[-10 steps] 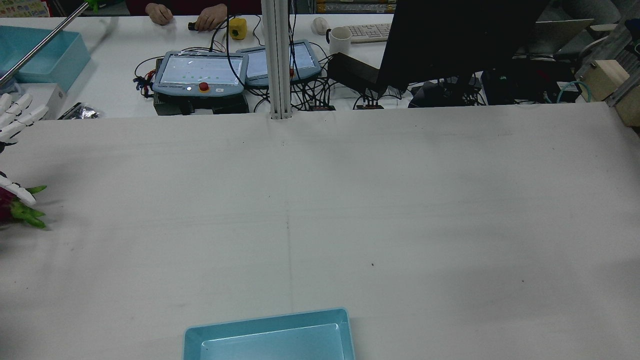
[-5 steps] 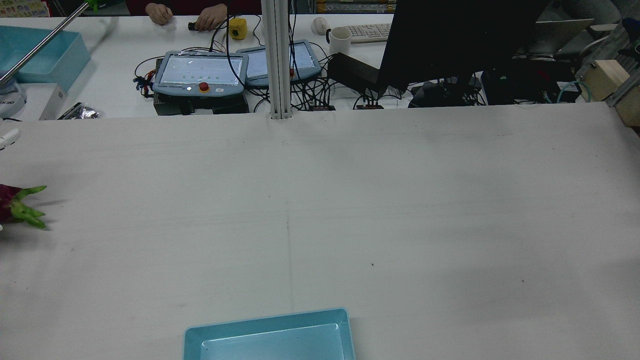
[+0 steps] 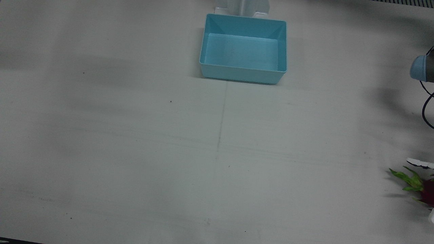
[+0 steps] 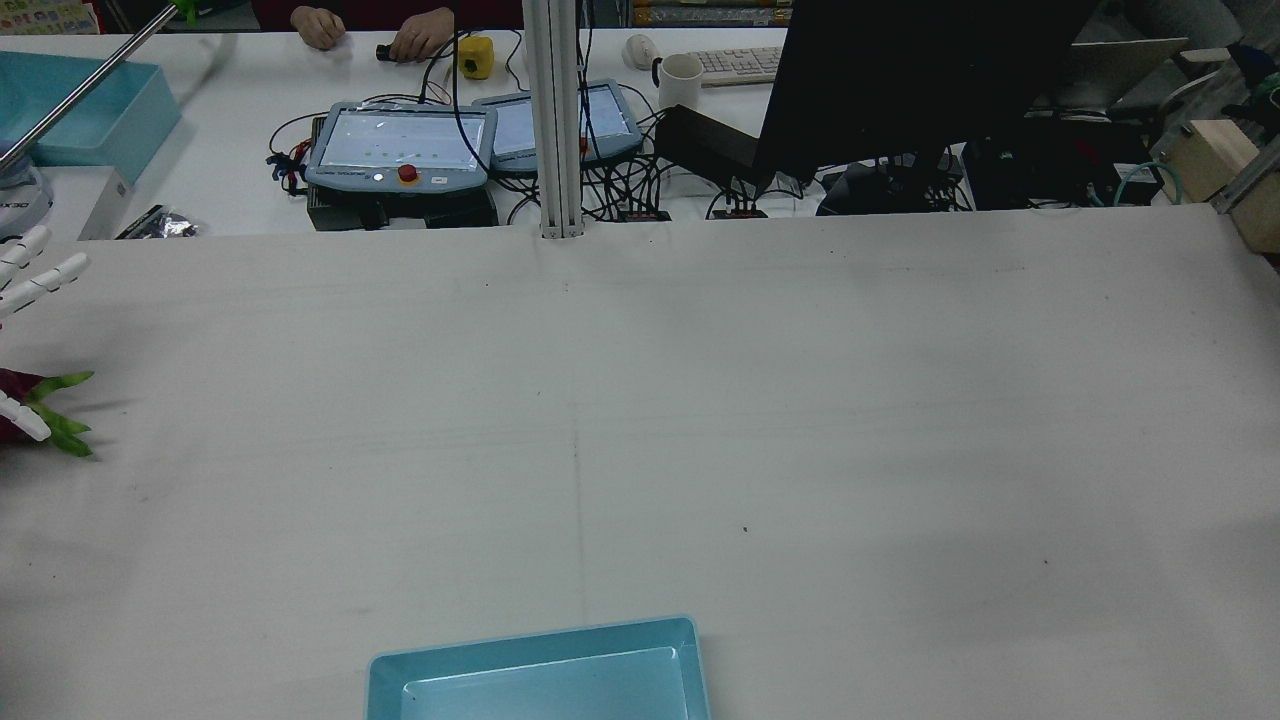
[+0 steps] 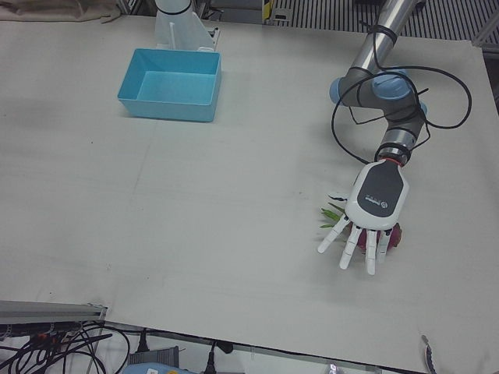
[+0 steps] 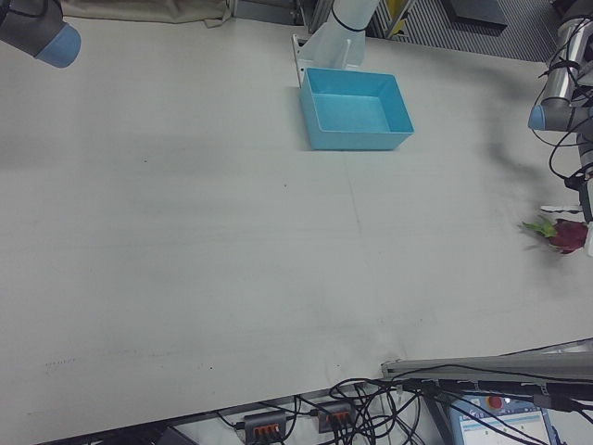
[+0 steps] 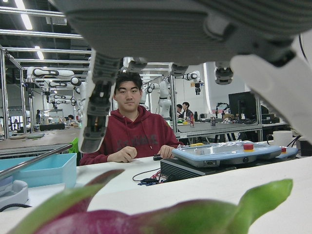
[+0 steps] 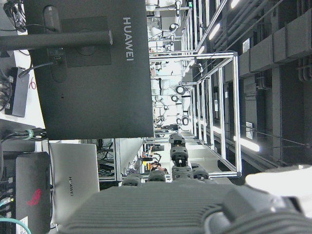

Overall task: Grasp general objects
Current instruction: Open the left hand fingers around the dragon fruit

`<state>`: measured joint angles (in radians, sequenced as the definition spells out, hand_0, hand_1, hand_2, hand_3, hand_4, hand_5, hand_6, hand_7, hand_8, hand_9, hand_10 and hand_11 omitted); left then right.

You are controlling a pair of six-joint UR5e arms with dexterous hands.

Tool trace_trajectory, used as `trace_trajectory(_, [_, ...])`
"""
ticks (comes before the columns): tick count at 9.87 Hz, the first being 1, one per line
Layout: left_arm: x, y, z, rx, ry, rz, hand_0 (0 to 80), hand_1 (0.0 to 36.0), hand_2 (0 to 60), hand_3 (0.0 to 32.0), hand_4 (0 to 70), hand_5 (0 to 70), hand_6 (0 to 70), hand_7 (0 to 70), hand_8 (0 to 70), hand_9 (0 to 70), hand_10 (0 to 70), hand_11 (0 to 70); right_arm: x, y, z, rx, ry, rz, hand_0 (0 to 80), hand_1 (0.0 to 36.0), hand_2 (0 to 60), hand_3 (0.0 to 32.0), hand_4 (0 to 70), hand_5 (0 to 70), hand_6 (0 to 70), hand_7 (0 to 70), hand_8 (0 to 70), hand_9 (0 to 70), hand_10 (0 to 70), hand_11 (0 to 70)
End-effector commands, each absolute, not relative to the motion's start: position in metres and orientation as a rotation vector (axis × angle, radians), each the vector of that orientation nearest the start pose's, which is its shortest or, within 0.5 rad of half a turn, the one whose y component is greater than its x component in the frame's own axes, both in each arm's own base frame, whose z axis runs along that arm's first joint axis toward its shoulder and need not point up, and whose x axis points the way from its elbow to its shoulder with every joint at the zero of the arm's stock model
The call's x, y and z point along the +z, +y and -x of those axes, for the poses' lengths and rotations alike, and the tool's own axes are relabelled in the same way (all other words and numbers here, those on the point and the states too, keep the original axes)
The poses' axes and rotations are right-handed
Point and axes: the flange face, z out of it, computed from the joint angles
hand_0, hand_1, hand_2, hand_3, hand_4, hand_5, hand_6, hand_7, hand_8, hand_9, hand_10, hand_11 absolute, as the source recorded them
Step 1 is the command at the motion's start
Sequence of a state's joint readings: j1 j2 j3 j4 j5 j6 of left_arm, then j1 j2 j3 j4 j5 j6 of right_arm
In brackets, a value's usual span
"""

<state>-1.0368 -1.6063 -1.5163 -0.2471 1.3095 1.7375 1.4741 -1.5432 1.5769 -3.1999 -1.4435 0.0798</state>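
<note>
A magenta dragon fruit with green leaves point(image 5: 398, 234) lies near the table edge on my left side. It also shows in the front view point(image 3: 422, 188), the rear view point(image 4: 45, 415) and the right-front view point(image 6: 565, 234). My left hand point(image 5: 373, 212) hovers just over it, palm down, fingers spread, holding nothing. In the left hand view the fruit point(image 7: 146, 219) lies close under the fingers point(image 7: 97, 107). My right hand point(image 8: 170, 200) shows only in its own view, raised off the table, fingers extended and empty.
A light blue empty bin point(image 3: 242, 47) stands by the pedestals at mid-table and shows in the left-front view point(image 5: 170, 84). Beyond the far edge are teach pendants point(image 4: 400, 145), cables, a monitor point(image 4: 900, 70) and a seated person point(image 7: 129, 131).
In the rear view my left hand's fingers drew back almost out of sight, then came back over the fruit. The fruit has not moved.
</note>
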Motion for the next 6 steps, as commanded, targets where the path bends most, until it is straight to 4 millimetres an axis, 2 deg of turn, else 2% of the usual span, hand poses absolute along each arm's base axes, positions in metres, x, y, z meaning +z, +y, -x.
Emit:
trace_trajectory(1, [0.701, -0.545, -0.138, -0.84, 1.395, -1.209, 51.7, 17.1, 0.0, 32.0, 0.0, 0.0, 0.0, 0.0, 1.9, 0.0, 0.0, 0.0, 0.676, -0.512, -0.097, -2.192, 2.142, -0.049, 0.0, 0.0, 0.0, 0.0, 0.0, 0.0, 0.0, 0.0, 0.0, 0.0, 0.0, 0.0])
trace_trajectory(4, [0.688, -0.54, -0.134, -0.853, 1.372, -1.188, 53.0, 18.4, 0.0, 32.0, 0.0, 0.0, 0.0, 0.0, 1.3, 0.0, 0.0, 0.0, 0.676, -0.512, -0.097, -2.192, 2.142, -0.049, 0.0, 0.0, 0.0, 0.0, 0.0, 0.0, 0.0, 0.0, 0.0, 0.0, 0.0, 0.0])
trace_trajectory(6, [0.683, -0.508, -0.116, -0.855, 1.392, -1.19, 52.4, 17.5, 0.0, 32.0, 0.0, 0.0, 0.0, 0.0, 1.6, 0.0, 0.0, 0.0, 0.676, -0.512, -0.097, -2.193, 2.14, -0.049, 0.0, 0.0, 0.0, 0.0, 0.0, 0.0, 0.0, 0.0, 0.0, 0.0, 0.0, 0.0])
